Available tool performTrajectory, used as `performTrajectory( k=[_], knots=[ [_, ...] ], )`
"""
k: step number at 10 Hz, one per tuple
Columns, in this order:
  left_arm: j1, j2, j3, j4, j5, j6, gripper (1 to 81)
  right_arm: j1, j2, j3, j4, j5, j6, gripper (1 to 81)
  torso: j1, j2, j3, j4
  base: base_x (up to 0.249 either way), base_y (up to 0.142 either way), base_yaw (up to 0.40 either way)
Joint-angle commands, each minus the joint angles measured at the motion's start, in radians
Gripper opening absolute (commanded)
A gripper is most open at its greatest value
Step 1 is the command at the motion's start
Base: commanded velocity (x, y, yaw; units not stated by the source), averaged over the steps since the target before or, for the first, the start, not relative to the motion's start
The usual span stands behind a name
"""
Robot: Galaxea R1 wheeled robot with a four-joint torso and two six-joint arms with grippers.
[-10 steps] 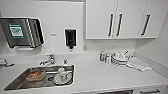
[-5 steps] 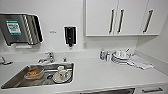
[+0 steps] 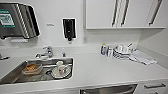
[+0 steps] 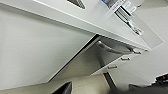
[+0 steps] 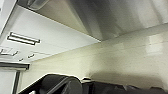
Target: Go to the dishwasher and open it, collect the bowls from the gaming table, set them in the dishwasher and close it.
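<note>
White counter (image 3: 100, 70) fronts us; dishwasher (image 3: 108, 89) below its edge looks stiff, steel-faced: grip the bar handle (image 4: 112, 49). Fingers' state: can't tell.

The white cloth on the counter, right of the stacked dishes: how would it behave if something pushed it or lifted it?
The white cloth lies rumpled and flat on the counter, so it is probably floppy and would bunch up instead of sliding whole. It looks thin, so likely light. One edge seems to touch the stacked dishes, so a pull might disturb them.
</note>
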Motion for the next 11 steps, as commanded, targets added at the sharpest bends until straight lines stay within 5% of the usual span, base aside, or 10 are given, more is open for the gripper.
performTrajectory(
  k=[1, 5, 8, 11],
  knots=[
    [-0.065, -0.068, 0.031, 0.048, -0.009, -0.007, 81.1, 0.127, -0.050, 0.067, 0.024, -0.045, 0.057, 81.1, 0.000, 0.001, 0.000, 0.000, 0.000, 0.000, 0.000],
    [-0.094, -0.010, 0.015, 0.037, -0.037, -0.009, 81.1, 0.238, -0.031, 0.067, 0.026, -0.101, 0.186, 81.1, 0.002, -0.003, -0.002, 0.000, 0.000, 0.000, 0.000],
    [-0.129, 0.007, 0.000, 0.046, -0.065, -0.038, 81.1, 0.314, 0.005, 0.042, 0.026, -0.154, 0.304, 81.1, 0.002, -0.003, -0.002, 0.000, 0.000, 0.000, 0.000],
    [-0.154, 0.010, 0.005, 0.054, -0.065, -0.048, 81.1, 0.394, 0.089, -0.026, 0.023, -0.212, 0.512, 81.1, 0.002, -0.003, -0.002, 0.000, 0.000, 0.000, 0.000]
  ],
)
